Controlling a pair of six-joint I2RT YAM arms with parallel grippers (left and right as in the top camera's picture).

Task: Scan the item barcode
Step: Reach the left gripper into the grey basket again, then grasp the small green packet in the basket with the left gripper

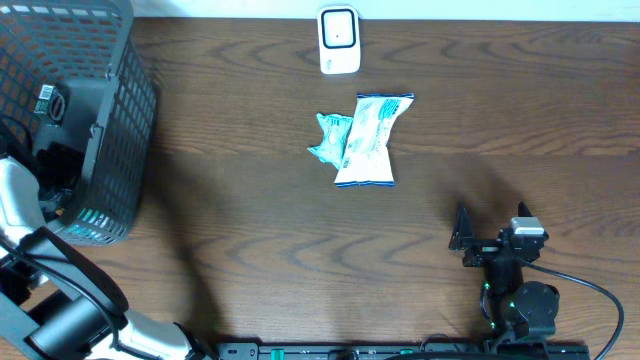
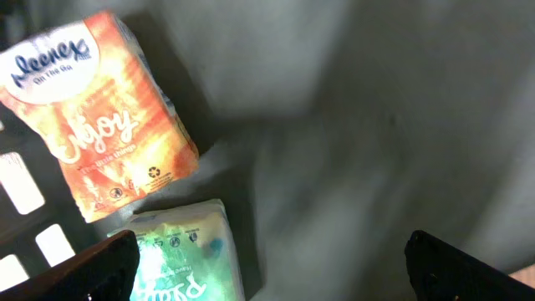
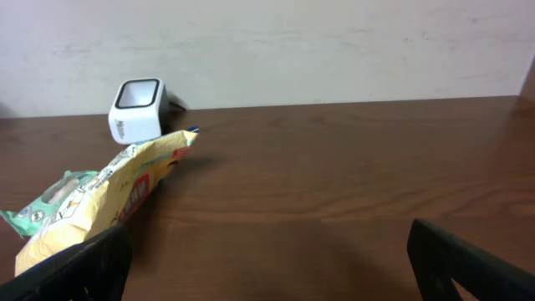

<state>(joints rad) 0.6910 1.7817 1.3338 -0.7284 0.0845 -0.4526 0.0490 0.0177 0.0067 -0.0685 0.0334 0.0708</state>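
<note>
The white barcode scanner point(image 1: 339, 40) stands at the table's far edge and also shows in the right wrist view as the scanner point(image 3: 138, 109). Just in front of it lie a white-and-blue snack packet point(image 1: 368, 140) and a teal packet point(image 1: 328, 138), touching. My left gripper point(image 2: 272, 276) is open inside the grey basket point(image 1: 110, 150), above its floor. An orange Kleenex tissue pack point(image 2: 92, 109) and a green tissue pack point(image 2: 180, 255) lie there, the green one by the left finger point(image 2: 100, 267). My right gripper point(image 1: 480, 235) is open and empty over bare table, short of the packets.
The mesh basket fills the table's far left corner, and my left arm point(image 1: 20, 205) reaches into it from the front. In the right wrist view the yellowish packet point(image 3: 109, 196) and a green one point(image 3: 50, 201) lie to the left, with a pale wall behind the table.
</note>
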